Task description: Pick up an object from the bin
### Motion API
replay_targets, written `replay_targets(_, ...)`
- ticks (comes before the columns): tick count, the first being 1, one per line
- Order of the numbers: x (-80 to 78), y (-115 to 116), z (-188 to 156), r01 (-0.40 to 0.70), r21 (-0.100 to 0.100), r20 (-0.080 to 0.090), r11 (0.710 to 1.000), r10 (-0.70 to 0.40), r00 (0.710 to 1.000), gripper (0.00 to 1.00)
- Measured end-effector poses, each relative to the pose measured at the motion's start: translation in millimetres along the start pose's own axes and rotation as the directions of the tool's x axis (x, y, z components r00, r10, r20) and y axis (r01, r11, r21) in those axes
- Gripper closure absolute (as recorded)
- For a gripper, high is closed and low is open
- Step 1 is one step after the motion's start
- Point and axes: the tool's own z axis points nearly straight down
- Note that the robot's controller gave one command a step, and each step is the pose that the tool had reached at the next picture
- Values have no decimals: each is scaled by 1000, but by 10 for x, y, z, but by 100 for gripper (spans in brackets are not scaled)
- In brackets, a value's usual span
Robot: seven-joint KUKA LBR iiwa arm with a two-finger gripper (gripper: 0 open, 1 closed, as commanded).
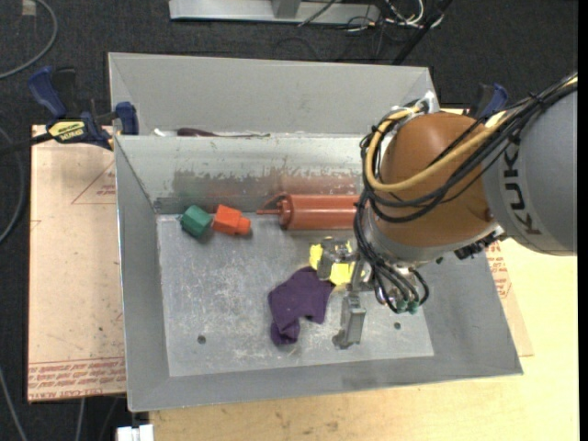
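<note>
Gripper [348,331] is low in the bin [211,324], right-of-centre on the floor near the front wall. Can't tell if it's spread or pressed together, since the arm's bulk covers most of it. Nothing seen pinched in it.

Nearest thing is the purple cloth [298,303], crumpled on the floor just left of the gripper. Whether they touch is unclear. Yellow piece [332,266] lies just behind the cloth, partly under the wrist, shape hard to read.

Well apart along the back wall are a green block [195,220] with an orange block [231,220] beside it, and a brown cylinder [317,212] lying on its side.

Handling guess for the cloth: light, soft and limp, not fragile. It'll sag and may slide out of a shallow pinch. Best to grab a raised fold in the bunched middle, not a flat edge, and close fully. The blocks look stiff and light, an easy pinch across flat sides. The cylinder looks smooth and may roll.
</note>
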Motion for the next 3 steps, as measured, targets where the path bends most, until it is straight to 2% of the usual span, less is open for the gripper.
replay_targets(1, -15, -3, -43, -3, -1, 8, 1000, 3, 1000, 0)
replay_targets(2, -196, -44, 154, 124, 0, 14, 992, -124, 992, 0)
replay_targets(3, -586, -148, 549, 433, 3, 11, 901, -433, 901, 0)
